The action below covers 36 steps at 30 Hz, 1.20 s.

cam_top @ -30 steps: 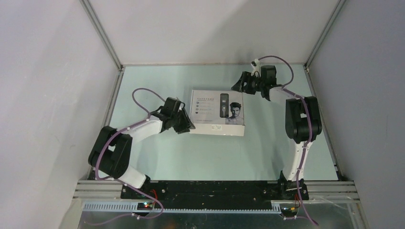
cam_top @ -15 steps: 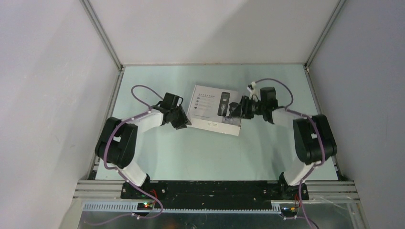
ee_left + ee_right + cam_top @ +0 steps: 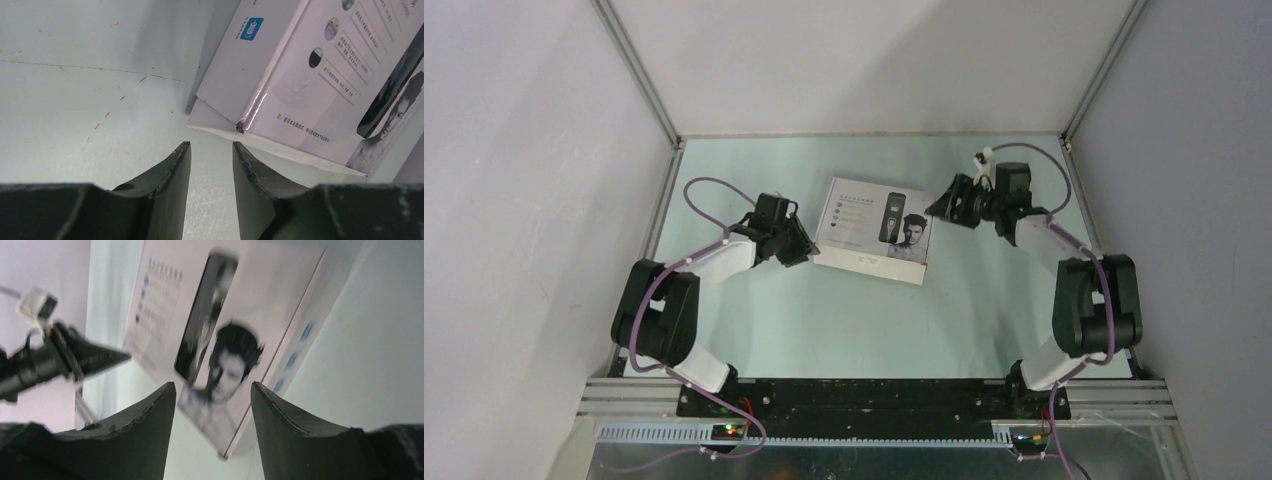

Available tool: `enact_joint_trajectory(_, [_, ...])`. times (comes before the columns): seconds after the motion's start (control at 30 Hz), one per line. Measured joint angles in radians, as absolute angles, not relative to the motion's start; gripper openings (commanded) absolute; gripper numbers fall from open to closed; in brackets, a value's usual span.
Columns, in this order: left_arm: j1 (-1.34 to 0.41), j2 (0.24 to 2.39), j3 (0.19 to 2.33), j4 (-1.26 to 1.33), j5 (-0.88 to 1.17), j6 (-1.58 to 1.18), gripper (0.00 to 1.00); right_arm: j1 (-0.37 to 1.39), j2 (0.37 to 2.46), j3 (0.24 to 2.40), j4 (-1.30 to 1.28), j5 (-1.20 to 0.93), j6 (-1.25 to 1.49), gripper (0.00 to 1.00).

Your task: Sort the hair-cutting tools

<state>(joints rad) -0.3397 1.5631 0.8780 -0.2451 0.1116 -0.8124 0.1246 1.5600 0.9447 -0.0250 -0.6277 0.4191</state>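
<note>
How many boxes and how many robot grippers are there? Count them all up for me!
White box: 1
Robot grippers: 2 (left gripper, right gripper)
Total: 3

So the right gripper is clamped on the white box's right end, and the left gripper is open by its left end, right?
Not quite. The right gripper is open and holds nothing; it hangs just off the right end of the white box, as the top external view shows. The left gripper is indeed open by the left end.
</note>
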Motion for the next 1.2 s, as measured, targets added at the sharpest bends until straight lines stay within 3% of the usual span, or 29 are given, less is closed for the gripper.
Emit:
enact_joint_trajectory(0.57, [-0.339, 1.611, 0.862, -0.224, 0.12, -0.832, 0.39, 0.073, 2.194, 1.582, -0.043, -0.675, 0.405, 0.61])
enact_joint_trajectory(1.2, [-0.302, 1.768, 1.031, -0.327, 0.056, -0.767, 0.37, 0.136, 2.068, 1.271, 0.018, -0.809, 0.384, 0.54])
